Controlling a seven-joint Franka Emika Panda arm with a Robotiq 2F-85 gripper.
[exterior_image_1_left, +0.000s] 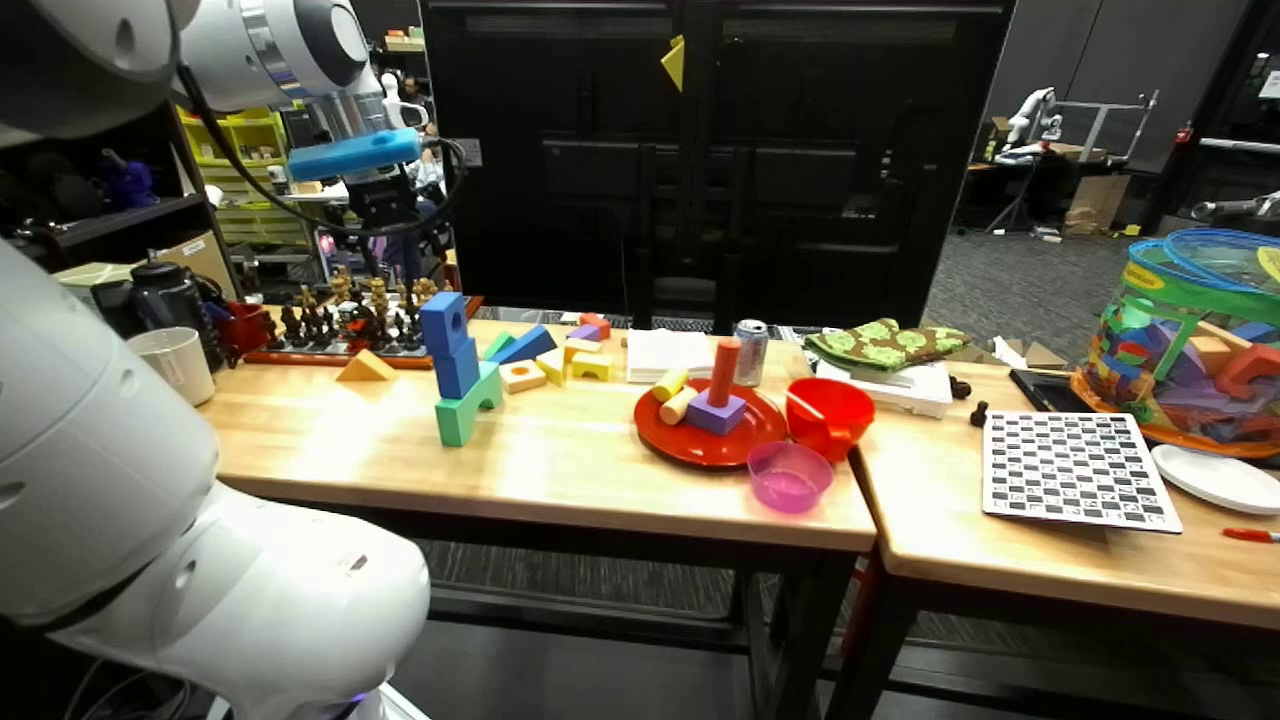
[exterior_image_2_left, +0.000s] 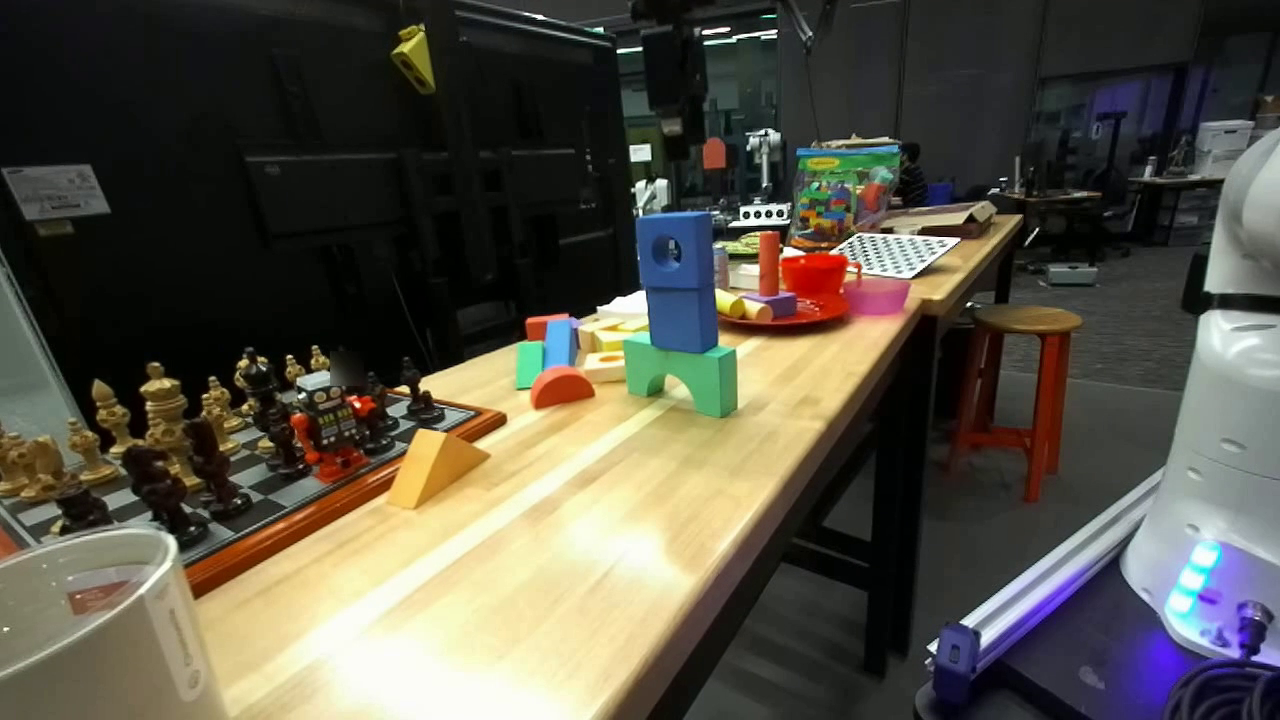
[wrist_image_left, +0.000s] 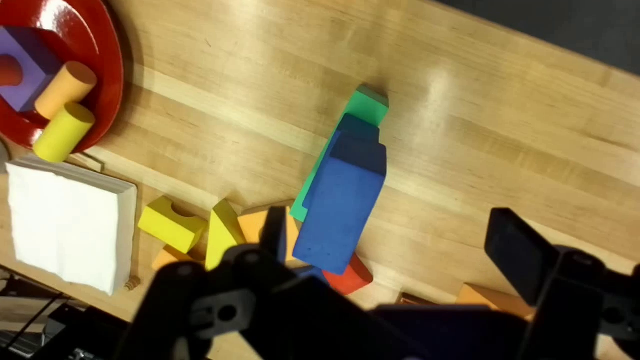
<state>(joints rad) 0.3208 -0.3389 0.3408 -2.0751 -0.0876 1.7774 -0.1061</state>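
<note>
Wrist view: red plate (wrist_image_left: 107, 55) far left on tabletop (wrist_image_left: 225, 125); yellow arch block (wrist_image_left: 172, 225) next; blue blocks (wrist_image_left: 340, 215) stacked on green arch block (wrist_image_left: 366, 107), between jaws, closer to view's left jaw; jaws wide apart, holding nothing, above stack.

Glare bleaches the pale wooden tabletop (exterior_image_2_left: 560, 520) near the bottom of an exterior view, and blue light glows on the white robot base (exterior_image_2_left: 1210, 480), lower right. In the wrist view, the glossy round red plate (wrist_image_left: 105, 90), upper left, catches white highlights; black gripper fingers (wrist_image_left: 520, 255) blur below.
</note>
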